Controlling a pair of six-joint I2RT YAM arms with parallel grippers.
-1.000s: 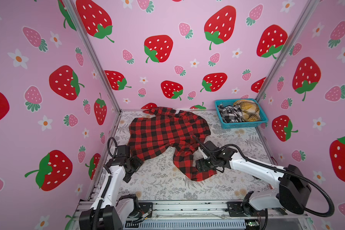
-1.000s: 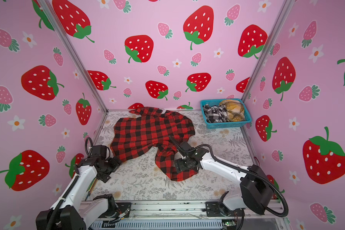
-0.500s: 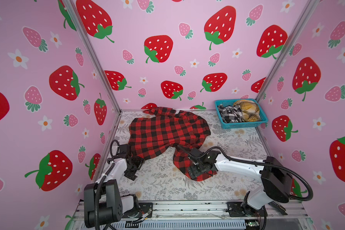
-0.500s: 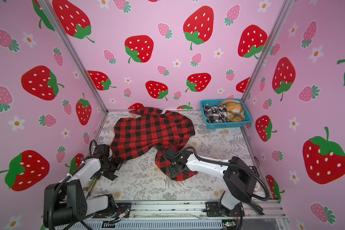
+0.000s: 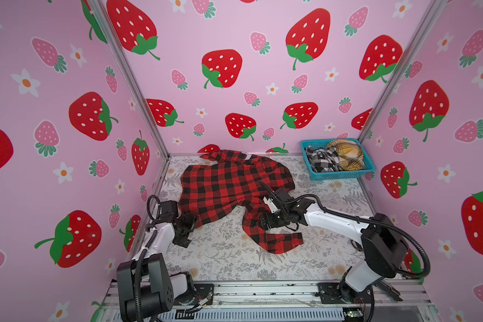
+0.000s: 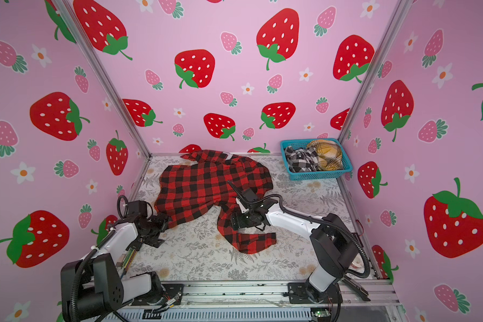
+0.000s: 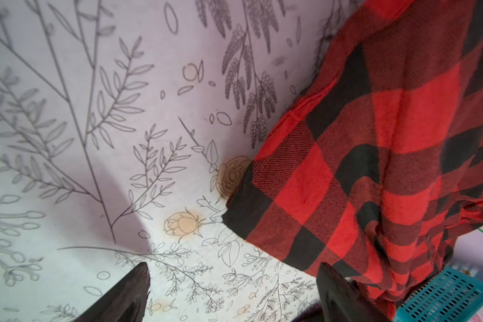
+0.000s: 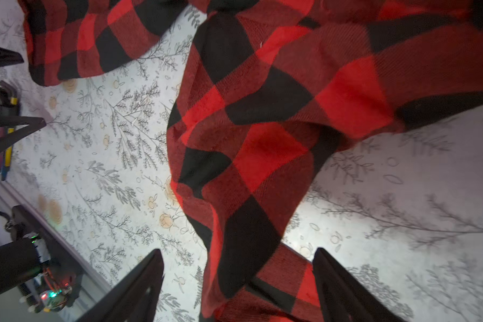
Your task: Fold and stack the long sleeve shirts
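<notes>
Red-and-black check shirt (image 5: pixel 229 186) lies spread and rumpled on the floral surface (image 5: pixel 229 267), not folded. One sleeve (image 5: pixel 273 242) trails out from the shirt's near edge and bends at its end.

A blue basket (image 5: pixel 338 176) stands past the shirt's far right corner, apart from it. It holds a black-and-white plaid garment (image 5: pixel 321 163) and a yellow plaid one (image 5: pixel 346 152).

Left tool (image 7: pixel 234 278): at the shirt's near left hem corner. Jaws stand wide apart. The wrist view shows only bare surface between them. One finger (image 7: pixel 335 290) sits just beside the hem; cannot tell whether it touches. Nothing is held.

Right tool (image 8: pixel 237 259): low over the sleeve, near where it leaves the shirt body. Jaws stand wide and straddle the sleeve cloth, which runs up between the two fingers. The cloth is not pinched; no grip is seen.
</notes>
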